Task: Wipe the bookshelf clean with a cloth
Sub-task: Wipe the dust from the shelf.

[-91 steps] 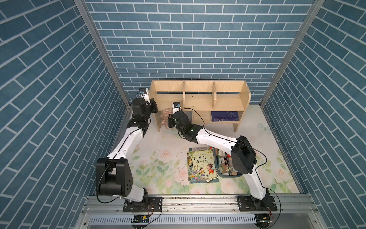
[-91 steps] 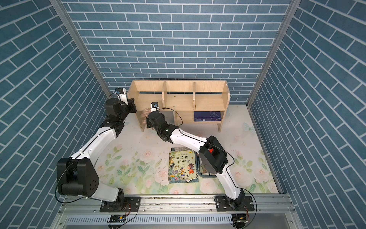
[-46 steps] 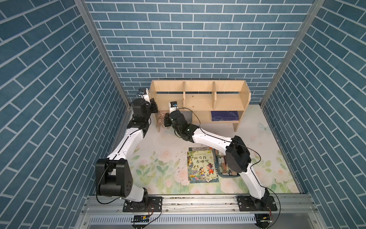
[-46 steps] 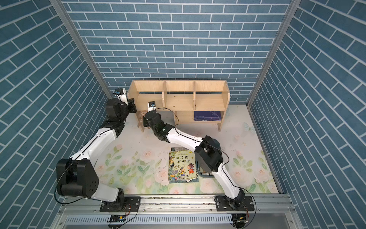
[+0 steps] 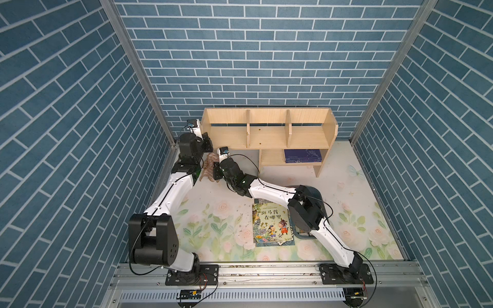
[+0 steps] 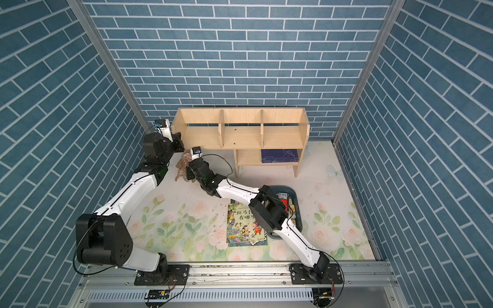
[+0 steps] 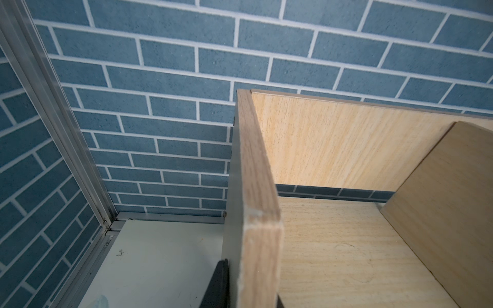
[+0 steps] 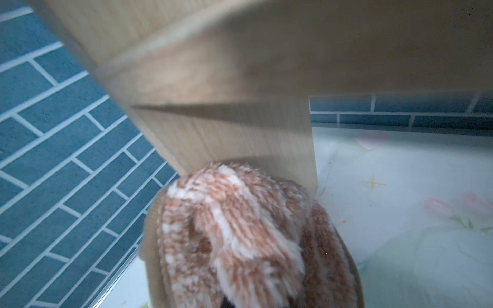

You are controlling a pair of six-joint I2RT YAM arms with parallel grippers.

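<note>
The light-wood bookshelf (image 5: pixel 266 133) (image 6: pixel 240 136) stands against the back wall. My left gripper (image 5: pixel 208 142) (image 6: pixel 178 141) is shut on its left side panel (image 7: pixel 256 213). In the left wrist view a black finger (image 7: pixel 217 285) lies against the panel's outer face. The striped brown-pink and cream cloth (image 5: pixel 209 166) (image 6: pixel 182 166) (image 8: pixel 240 234) hangs bunched from my right gripper (image 5: pixel 214 172) (image 6: pixel 189 172), which is shut on it. It hangs low beside the shelf's left leg (image 8: pixel 240 138), just below the upper shelf board. The cloth hides the right fingers.
An illustrated picture book (image 5: pixel 270 224) lies on the floral mat at front centre. Beside it a dark tray (image 6: pixel 297 210) of small items sits under my right arm. A blue book (image 5: pixel 302 155) rests on the small lower shelf. Brick walls close in on three sides.
My right gripper has carried the cloth a little left and toward the front, out from under the shelf to beside its left leg. The left arm has not moved.
</note>
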